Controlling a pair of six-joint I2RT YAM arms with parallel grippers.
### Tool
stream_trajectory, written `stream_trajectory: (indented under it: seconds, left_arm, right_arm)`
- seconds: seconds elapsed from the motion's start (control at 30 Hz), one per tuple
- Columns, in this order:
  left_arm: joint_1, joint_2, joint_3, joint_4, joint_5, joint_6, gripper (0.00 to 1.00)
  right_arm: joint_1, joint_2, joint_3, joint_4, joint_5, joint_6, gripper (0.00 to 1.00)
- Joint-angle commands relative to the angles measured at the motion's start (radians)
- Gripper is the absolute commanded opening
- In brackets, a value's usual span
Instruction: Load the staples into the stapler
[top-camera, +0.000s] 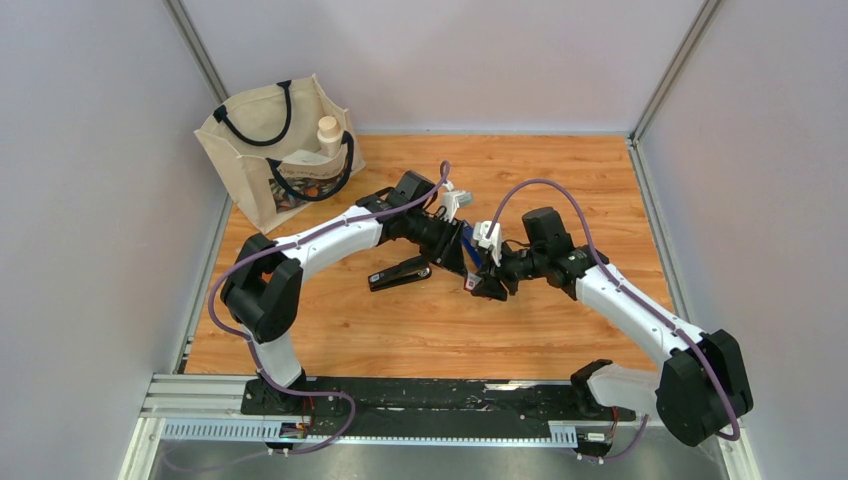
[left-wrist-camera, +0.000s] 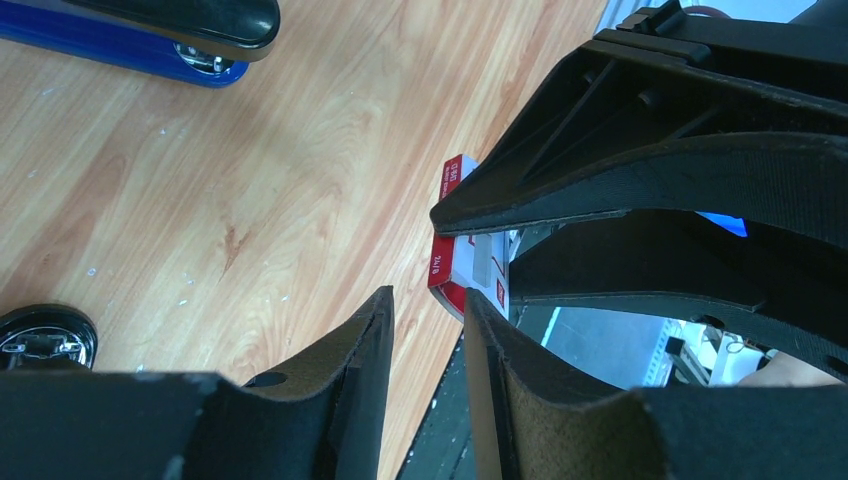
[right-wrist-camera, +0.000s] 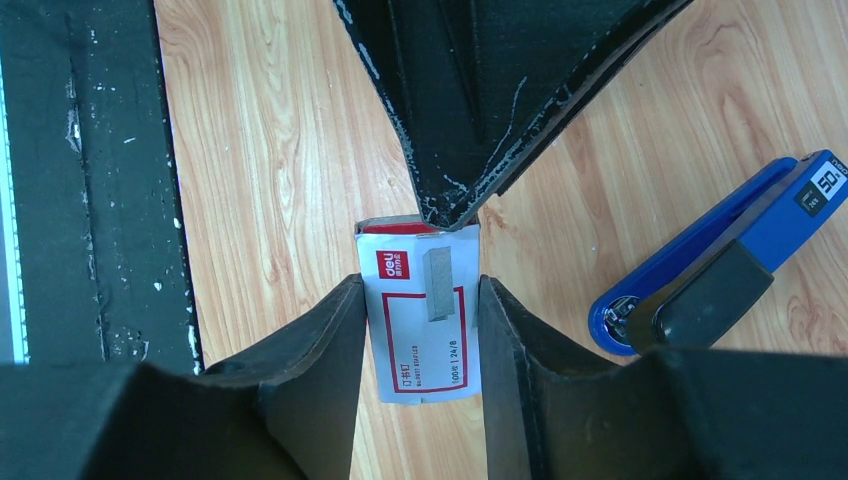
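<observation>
- Bag (top-camera: 275, 150) of cream canvas, dark handles, stands at the far-left corner of the wooden surface (top-camera: 560, 180); a pale bottle (top-camera: 329, 135) sticks out of its top.
- Left arm reaches right across the surface. Left pincer (left-wrist-camera: 428, 305): jaws a narrow gap apart, nothing between them — its tips sit just at the end of the staples box.
- Black stapler (top-camera: 400, 273) lies flat under the left forearm, apart from the box. One dark rounded end shows at the lower-left edge of the left wrist view.
- Staples (right-wrist-camera: 423, 315) — small white box, red border and red label — held off the wood near mid-surface. Box end appears opened; a grey strip (right-wrist-camera: 438, 285) lies on its printed face.
- Right pincer (right-wrist-camera: 421, 318): clamped on the long sides of the staples box, one finger (right-wrist-camera: 325, 345) on each side, jaws about half apart.
- In the right wrist view the left arm's finger tips touch the far end of the box.
- Blue stapler (right-wrist-camera: 725, 265) with black top strip lies on the surface beside the box, not touching it; neither pincer is on it. In the overhead view only a sliver of blue shows between the two wrists.
</observation>
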Motion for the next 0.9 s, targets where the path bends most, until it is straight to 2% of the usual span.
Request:
stream_trajectory:
  seconds: [0.0, 0.87]
  left_arm:
    - [-0.006, -0.002, 0.008, 0.030, 0.016, -0.008, 0.40]
    - [-0.023, 0.010, 0.001, 0.027, 0.016, -0.003, 0.39]
  right_arm:
    - [-0.002, 0.000, 0.039, 0.035, -0.028, 0.018, 0.36]
    - [-0.019, -0.007, 0.039, 0.038, -0.027, 0.021, 0.35]
